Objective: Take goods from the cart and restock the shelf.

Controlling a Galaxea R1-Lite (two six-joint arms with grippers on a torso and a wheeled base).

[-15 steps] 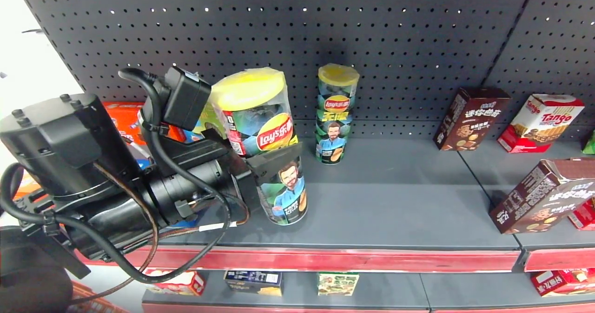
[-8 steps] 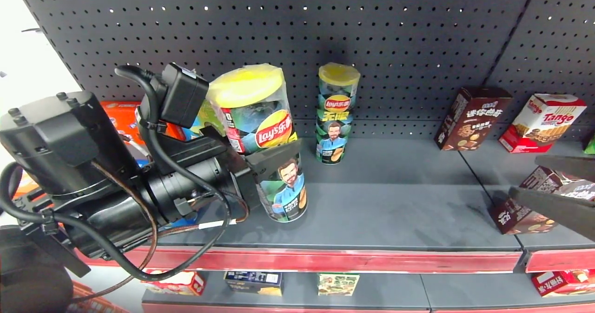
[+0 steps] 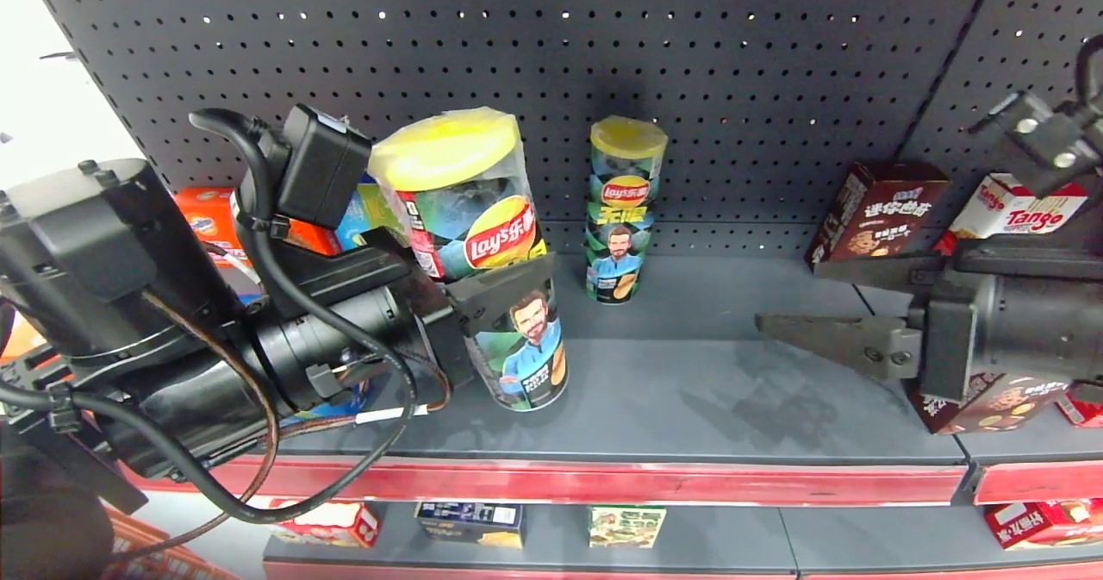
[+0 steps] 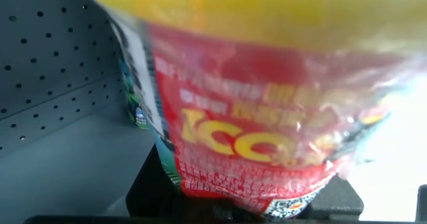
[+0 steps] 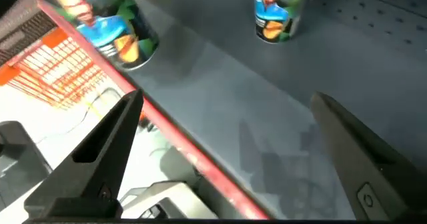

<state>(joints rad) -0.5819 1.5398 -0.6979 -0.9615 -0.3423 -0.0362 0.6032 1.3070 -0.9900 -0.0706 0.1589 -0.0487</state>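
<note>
Two level claws: left claw (image 3: 470, 289) pinches chip can (image 3: 482, 205); right claw (image 3: 788, 297) spread above shelf (image 3: 689, 399).

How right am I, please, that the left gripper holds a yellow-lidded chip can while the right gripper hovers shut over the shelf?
Nearly: the right gripper hovers open, not shut, over the shelf; the head view shows it spread wide. The left gripper does hold the yellow-lidded chip can.
</note>
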